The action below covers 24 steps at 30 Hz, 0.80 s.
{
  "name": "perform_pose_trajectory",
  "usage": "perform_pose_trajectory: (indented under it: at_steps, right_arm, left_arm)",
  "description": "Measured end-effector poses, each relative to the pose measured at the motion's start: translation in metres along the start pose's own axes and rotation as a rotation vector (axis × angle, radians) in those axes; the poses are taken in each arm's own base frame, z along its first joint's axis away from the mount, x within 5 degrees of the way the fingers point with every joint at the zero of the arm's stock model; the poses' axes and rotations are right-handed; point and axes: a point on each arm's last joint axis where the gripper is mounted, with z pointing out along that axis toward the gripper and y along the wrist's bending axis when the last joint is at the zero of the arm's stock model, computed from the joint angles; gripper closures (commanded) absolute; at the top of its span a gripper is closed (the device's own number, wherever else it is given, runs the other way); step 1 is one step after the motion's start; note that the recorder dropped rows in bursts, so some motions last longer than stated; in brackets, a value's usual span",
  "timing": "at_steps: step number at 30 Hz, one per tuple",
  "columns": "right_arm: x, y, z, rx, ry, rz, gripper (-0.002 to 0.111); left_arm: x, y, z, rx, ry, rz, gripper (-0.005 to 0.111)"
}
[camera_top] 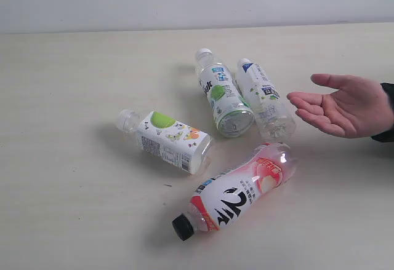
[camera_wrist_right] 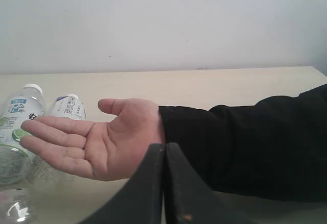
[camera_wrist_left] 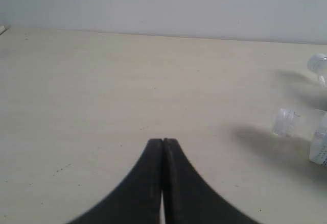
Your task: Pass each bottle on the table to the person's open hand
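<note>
Pale beige table (camera_top: 74, 98) is bearing four bottles lying sideways: one pink-label bottle (camera_top: 237, 190), one apple-label bottle (camera_top: 169, 139), two clear bottles (camera_top: 223, 95) (camera_top: 263, 98). Left gripper (camera_wrist_left: 163, 141) is hovering clenched and empty, well apart from them; right gripper (camera_wrist_right: 164, 145), also clenched empty, is hanging near one open hand (camera_top: 345, 105).

Four plastic drink bottles lie on the one table (camera_top: 61, 208), gathered around its middle. By kind, there is one pink-label bottle (camera_top: 237, 193), the closest to the near edge. There is one squarish apple-label bottle (camera_top: 167, 139), the closest to the left edge. The other two are a matching clear pair with white, green and blue labels: the left clear bottle (camera_top: 221, 91) and the right clear bottle (camera_top: 265, 98), side by side. Among the caps, one black cap (camera_top: 182, 227) shows, on the pink-label bottle. One open hand (camera_top: 345, 105) reaches in over the right edge. Two black grippers appear, one per wrist view: the left gripper (camera_wrist_left: 162, 145) and the right gripper (camera_wrist_right: 164, 150).
</note>
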Motion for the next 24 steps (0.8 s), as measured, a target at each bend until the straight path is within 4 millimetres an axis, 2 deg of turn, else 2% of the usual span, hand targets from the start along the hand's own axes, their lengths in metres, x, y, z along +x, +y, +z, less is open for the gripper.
perform_pose_trajectory:
  at_steps: [12,15,20,24]
  right_arm:
    - [0.0,0.0,0.0,0.0,0.0,0.0,0.108]
    - [0.0,0.0,0.0,0.0,0.0,0.0,0.108]
    - [0.0,0.0,0.0,0.0,0.0,0.0,0.108]
    - [0.0,0.0,0.0,0.0,0.0,0.0,0.108]
  left_arm:
    - [0.0,0.0,0.0,-0.001,0.0,0.004,0.107]
    - [-0.002,0.001,0.0,-0.015,-0.022,0.082,0.107]
    - [-0.022,-0.006,-0.003,0.053,-0.258,0.084,0.107]
    - [-0.042,-0.013,-0.011,0.163,-0.492,-0.06,0.107]
